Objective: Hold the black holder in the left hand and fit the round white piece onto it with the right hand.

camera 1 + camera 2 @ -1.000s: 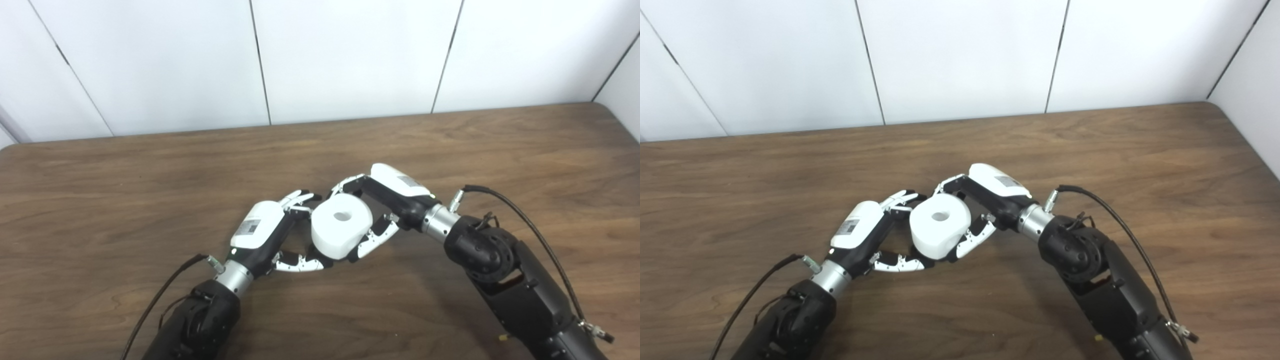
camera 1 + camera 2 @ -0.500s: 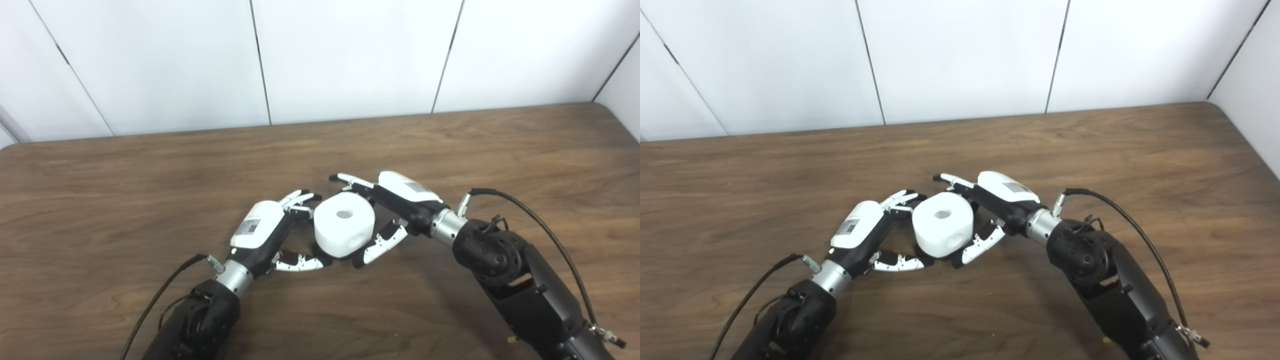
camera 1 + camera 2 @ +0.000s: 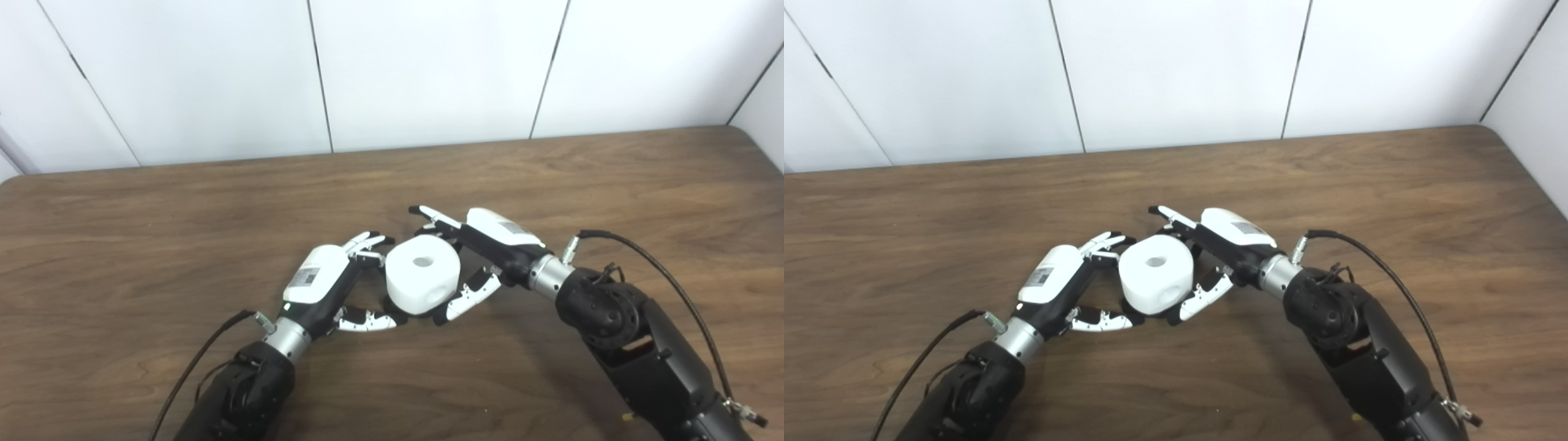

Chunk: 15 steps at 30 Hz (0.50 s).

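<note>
The round white piece (image 3: 422,275) stands upright mid-table, with one hole in its top and another in its side. Only a dark sliver of the black holder (image 3: 391,304) shows at its lower left; the rest is hidden under the piece. My left hand (image 3: 324,282) wraps that base, with its thumb in front and its fingers behind the piece. My right hand (image 3: 493,242) is open just right of the piece. Its fingers (image 3: 429,215) stretch past the far side and its thumb lies close to the lower right side.
The wooden table (image 3: 184,208) runs to a white panelled wall at the back, and its right edge meets a side wall. A black cable (image 3: 643,257) loops off my right wrist, and another (image 3: 196,361) trails from my left wrist.
My right hand let go of the white piece, straightened its fingers and drew slightly right. The piece went from tilted to upright and sits lower. My left hand has barely moved.
</note>
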Tool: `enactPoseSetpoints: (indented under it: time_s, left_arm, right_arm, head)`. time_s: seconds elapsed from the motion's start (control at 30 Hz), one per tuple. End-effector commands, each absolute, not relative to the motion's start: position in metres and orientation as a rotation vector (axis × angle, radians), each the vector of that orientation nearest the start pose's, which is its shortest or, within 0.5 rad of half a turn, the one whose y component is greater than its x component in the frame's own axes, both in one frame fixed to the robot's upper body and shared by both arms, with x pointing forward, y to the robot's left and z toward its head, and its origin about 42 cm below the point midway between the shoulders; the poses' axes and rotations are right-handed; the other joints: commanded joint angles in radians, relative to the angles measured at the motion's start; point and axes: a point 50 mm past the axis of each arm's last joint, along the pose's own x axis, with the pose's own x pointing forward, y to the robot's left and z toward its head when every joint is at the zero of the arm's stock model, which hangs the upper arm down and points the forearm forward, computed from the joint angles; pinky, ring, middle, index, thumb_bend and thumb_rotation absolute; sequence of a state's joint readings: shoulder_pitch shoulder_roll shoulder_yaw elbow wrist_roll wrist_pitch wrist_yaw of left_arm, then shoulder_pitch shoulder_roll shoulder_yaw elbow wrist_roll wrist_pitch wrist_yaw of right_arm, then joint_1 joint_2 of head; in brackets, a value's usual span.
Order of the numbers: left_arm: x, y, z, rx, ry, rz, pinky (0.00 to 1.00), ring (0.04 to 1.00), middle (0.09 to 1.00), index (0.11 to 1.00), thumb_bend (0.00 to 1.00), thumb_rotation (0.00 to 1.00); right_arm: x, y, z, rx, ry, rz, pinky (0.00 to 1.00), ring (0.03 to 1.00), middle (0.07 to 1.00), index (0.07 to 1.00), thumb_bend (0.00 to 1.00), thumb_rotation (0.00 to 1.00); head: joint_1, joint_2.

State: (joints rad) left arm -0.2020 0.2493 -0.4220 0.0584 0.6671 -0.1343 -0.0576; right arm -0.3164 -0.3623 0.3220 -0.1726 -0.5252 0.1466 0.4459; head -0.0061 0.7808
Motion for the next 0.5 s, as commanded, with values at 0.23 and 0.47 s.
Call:
enactPoseSetpoints:
  time_s: [0.23,0.47]
  left_arm:
    - [0.300,0.175,0.077,0.981,-0.097,-0.615,0.80,0.933,0.880,0.481,0.52,0.06]
    - [0.302,0.179,0.077,0.985,-0.091,-0.613,0.80,0.935,0.880,0.482,0.52,0.06]
  right_arm:
    - [0.354,-0.227,0.236,-1.037,-0.144,0.705,0.74,0.897,0.971,1.000,1.00,0.29]
    - [0.350,-0.267,0.258,-1.099,-0.075,0.717,0.73,0.893,0.981,1.000,0.88,0.04]
  head:
    - [-0.003,-0.001]
    - [-0.010,-0.007]
